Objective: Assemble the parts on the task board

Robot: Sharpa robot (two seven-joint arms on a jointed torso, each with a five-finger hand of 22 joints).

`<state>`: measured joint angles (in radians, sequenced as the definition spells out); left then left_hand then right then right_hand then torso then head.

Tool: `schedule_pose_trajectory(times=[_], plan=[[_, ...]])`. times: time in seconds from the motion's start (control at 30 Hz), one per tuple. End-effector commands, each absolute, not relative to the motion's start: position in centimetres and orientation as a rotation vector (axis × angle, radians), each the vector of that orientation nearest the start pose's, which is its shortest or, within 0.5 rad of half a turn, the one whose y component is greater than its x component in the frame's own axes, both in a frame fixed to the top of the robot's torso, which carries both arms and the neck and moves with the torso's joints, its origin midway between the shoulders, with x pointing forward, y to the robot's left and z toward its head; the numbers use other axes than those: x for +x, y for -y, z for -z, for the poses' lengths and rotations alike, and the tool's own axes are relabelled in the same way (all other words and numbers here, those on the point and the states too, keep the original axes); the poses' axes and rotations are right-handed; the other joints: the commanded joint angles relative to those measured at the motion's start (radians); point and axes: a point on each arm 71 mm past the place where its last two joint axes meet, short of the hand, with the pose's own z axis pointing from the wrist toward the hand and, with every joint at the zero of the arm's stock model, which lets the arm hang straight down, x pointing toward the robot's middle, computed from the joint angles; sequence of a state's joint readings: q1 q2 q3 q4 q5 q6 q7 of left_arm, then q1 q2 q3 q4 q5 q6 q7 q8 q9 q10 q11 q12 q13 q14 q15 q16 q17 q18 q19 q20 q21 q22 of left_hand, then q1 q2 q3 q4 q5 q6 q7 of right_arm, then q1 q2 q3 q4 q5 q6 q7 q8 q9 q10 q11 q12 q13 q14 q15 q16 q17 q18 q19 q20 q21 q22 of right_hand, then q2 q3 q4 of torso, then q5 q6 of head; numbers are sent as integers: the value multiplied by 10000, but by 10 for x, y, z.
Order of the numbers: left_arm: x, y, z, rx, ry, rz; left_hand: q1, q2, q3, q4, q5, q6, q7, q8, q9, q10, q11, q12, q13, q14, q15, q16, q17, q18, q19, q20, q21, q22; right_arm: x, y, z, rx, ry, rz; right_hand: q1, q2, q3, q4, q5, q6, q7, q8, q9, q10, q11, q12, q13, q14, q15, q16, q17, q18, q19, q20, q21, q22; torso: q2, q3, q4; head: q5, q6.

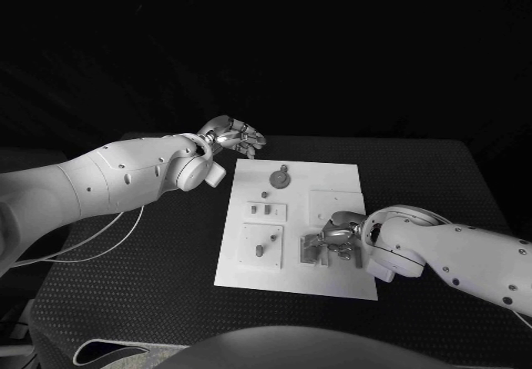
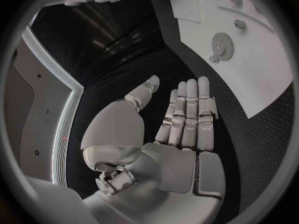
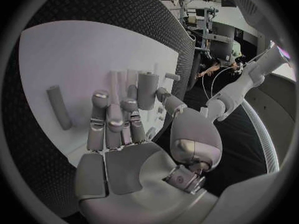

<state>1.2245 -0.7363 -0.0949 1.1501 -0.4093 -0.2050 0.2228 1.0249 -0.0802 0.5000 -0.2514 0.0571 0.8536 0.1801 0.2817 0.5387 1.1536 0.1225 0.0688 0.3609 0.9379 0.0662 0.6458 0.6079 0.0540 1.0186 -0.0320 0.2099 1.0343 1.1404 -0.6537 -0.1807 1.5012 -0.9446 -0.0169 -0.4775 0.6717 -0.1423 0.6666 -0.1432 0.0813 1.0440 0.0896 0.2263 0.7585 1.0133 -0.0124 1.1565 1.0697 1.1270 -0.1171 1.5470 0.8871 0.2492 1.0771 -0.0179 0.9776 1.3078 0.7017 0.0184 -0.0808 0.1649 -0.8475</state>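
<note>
The white task board (image 1: 250, 273) lies in the middle of the black table. A grey gear (image 1: 280, 178) sits near its far end, and small grey parts (image 1: 260, 207) stand in its left-hand plates. My right hand (image 1: 338, 233) is low over the board's near right part, beside a grey block (image 1: 313, 250). In the right wrist view its thumb and a finger close around an upright grey peg (image 3: 147, 89), and another grey peg (image 3: 59, 107) lies loose on the board. My left hand (image 1: 233, 137) hovers off the board's far left corner, fingers slightly bent and side by side, holding nothing (image 2: 187, 119).
A white cable (image 1: 105, 238) trails over the table on the left. The gear (image 2: 222, 46) and a small part (image 2: 239, 24) lie on the board beyond my left hand's fingertips. Black table surface surrounds the board on every side.
</note>
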Motion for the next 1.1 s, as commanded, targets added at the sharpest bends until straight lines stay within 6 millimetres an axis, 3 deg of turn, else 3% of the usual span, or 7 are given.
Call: schedule_pose_trajectory(times=[0.03, 0.73, 0.83, 1.1], plan=[[545, -261, 210, -7865, -16528, 11435, -90, -44, -8, 48, 52, -52, 10, 64, -17, -40, -8, 10, -9, 2, 64, -51, 15, 173, -32, 45, -40, 14, 428, 129, 301, 1861, -24856, -5929, 56, -31, 20, 42, -33, -49, 55, -54, -14, -76, -5, 36, -10, -56, 24, -46, -13, 126, -58, -42, -52, 164, -1, -3, -1, 4, 1], [545, -261, 210, -7875, -16531, 11418, -89, -42, -6, 53, 53, -55, 11, 67, -22, -42, -7, 8, -12, 3, 65, -64, 32, 175, -32, 47, -44, 18, 425, 126, 301, 1676, -24986, -6083, 96, -36, -2, -24, -37, -75, 67, -68, -6, -124, 8, 38, -26, -98, 38, -56, -21, 126, -105, -26, -63, 169, 1, -3, 2, 22, -37], [545, -261, 210, -7876, -16529, 11415, -88, -43, -6, 52, 53, -55, 11, 68, -22, -43, -7, 8, -12, 3, 65, -66, 34, 175, -33, 47, -45, 19, 425, 126, 301, 1691, -24968, -6085, 75, -135, -13, -8, -32, -142, 89, -107, -14, -169, 29, 28, -42, -133, 52, -70, -28, 126, -134, -9, -79, 165, 1, -3, 2, 22, -37], [545, -261, 210, -7880, -16526, 11408, -89, -44, -7, 54, 52, -57, 12, 68, -24, -43, -7, 8, -13, 4, 65, -69, 40, 175, -33, 48, -47, 21, 425, 126, 301, 1674, -24984, -6110, 67, -748, 207, 471, -31, -817, 346, -496, -177, -485, 267, -19, -135, -358, 262, -96, -47, 126, -273, 64, -157, 154, 3, -2, 4, 27, -40]])
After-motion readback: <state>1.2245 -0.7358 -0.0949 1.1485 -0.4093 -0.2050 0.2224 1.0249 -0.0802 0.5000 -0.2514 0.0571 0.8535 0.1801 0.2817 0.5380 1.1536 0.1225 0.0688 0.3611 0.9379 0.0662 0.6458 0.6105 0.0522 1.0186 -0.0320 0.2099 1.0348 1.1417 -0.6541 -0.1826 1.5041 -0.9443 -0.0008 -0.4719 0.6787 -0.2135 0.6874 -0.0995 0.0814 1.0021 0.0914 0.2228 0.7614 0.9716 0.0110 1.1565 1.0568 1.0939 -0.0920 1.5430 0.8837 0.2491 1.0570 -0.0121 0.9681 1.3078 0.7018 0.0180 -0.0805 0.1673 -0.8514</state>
